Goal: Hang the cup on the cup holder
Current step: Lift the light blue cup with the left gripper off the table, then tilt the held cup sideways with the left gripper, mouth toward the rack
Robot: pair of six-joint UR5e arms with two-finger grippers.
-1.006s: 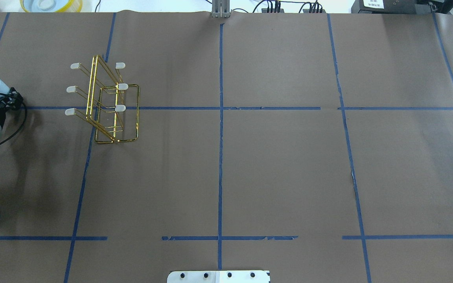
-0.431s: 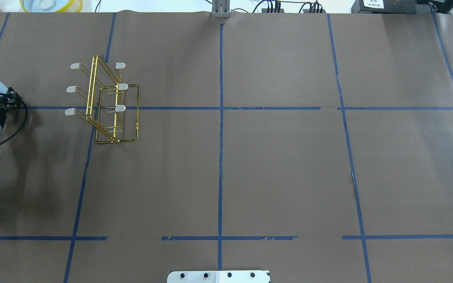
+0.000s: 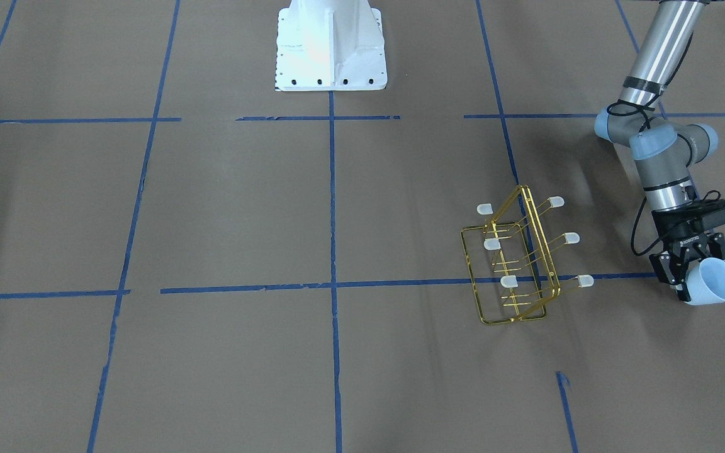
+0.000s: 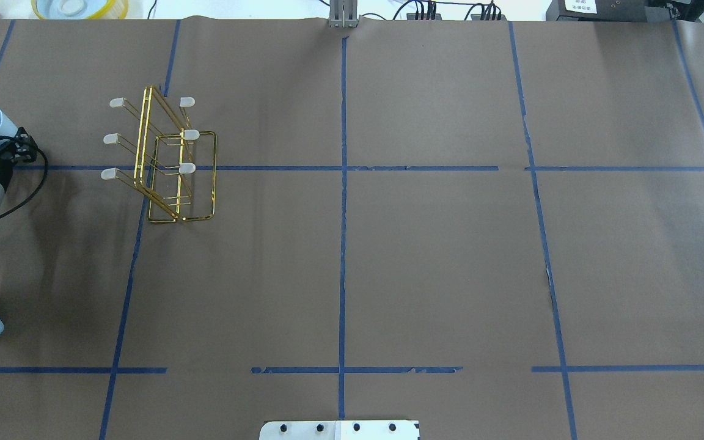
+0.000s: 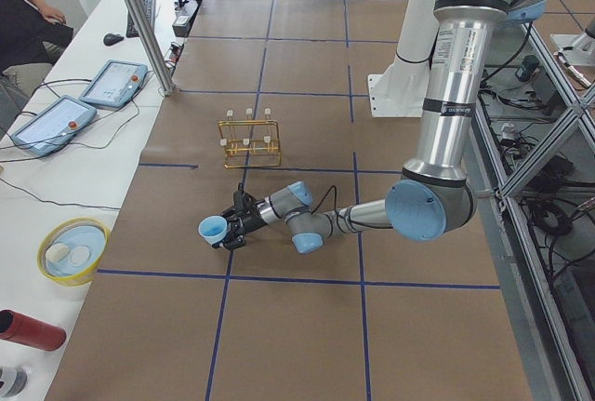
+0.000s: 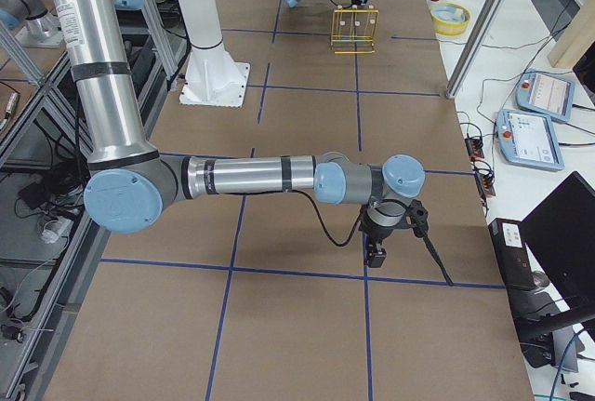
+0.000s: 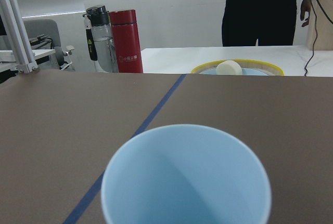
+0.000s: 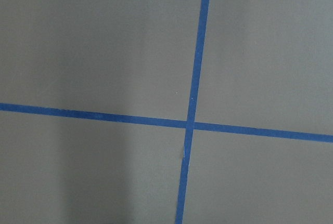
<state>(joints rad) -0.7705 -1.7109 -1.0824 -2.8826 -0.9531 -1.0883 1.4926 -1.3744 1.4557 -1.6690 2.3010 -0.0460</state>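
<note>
One brown paper sheet crossed by blue tape lines covers the table. At its left edge the left gripper clamps the cup (mouth tilted away from the robot), apart from the cup holder standing to its right. Beyond stand a red bottle and a yellow bowl. Whether the right gripper is wide or narrow, I cannot tell.

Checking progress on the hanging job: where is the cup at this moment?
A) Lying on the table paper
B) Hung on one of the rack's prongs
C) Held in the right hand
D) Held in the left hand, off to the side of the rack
D: the left hand grips the cup, apart from the cup holder.
</note>
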